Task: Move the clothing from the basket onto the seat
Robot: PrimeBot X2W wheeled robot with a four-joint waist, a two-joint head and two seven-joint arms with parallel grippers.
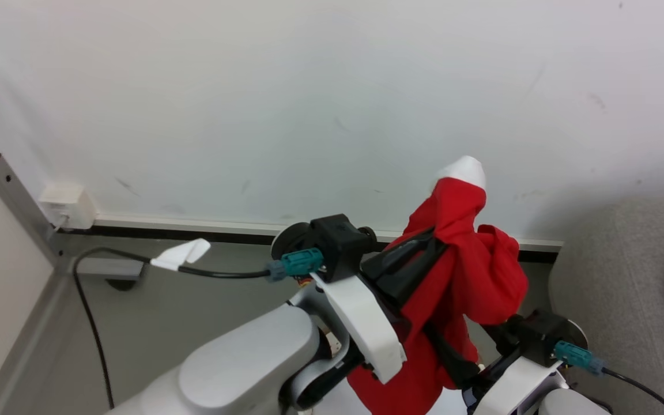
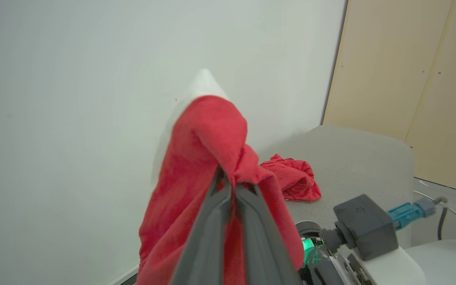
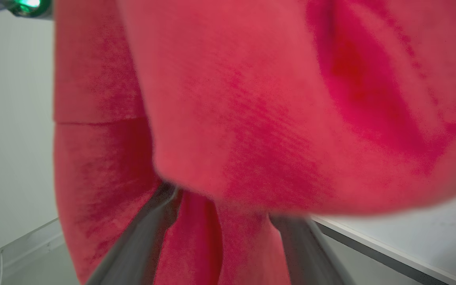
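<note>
Mid-carry, left of seat: clothing pinched in left tool; right tool under cloth, cannot tell. Next, likely: swing over seat, release.

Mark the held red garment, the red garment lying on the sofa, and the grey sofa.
Held red fabric garment (image 1: pixel 482 276): head view, bunched red body.
Crumpled red garment on sofa (image 2: pixel 295 178): left wrist view, heap's middle.
Light-grey woven sofa (image 2: pixel 362 162): left wrist view, bare top.

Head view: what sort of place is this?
Probably an indoor test room staged like a home, though that is a guess: a bare white wall, a grey sofa and a wall socket.
</note>
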